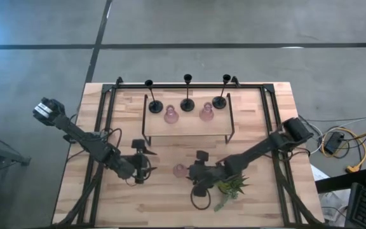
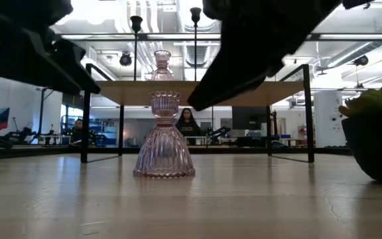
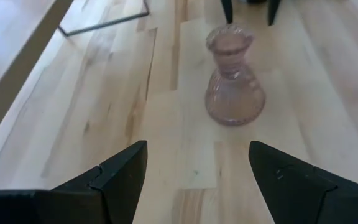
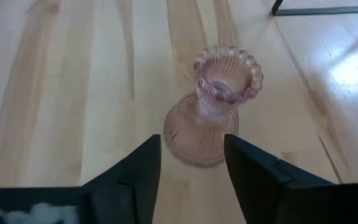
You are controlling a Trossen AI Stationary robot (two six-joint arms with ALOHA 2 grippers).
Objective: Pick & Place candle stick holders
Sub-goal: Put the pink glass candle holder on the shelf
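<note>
Right gripper (image 4: 191, 180) sits just short of a pink glass holder (image 4: 213, 106), fingers parted and gripping nothing; holder stands upright on the table (image 1: 278, 197). Left gripper (image 3: 197, 180) faces the same holder from the other side, spread wide and empty. Beyond, two pink holders (image 1: 171, 115) and three black stems (image 1: 187, 95) stand on the shelf (image 1: 189, 130).
</note>
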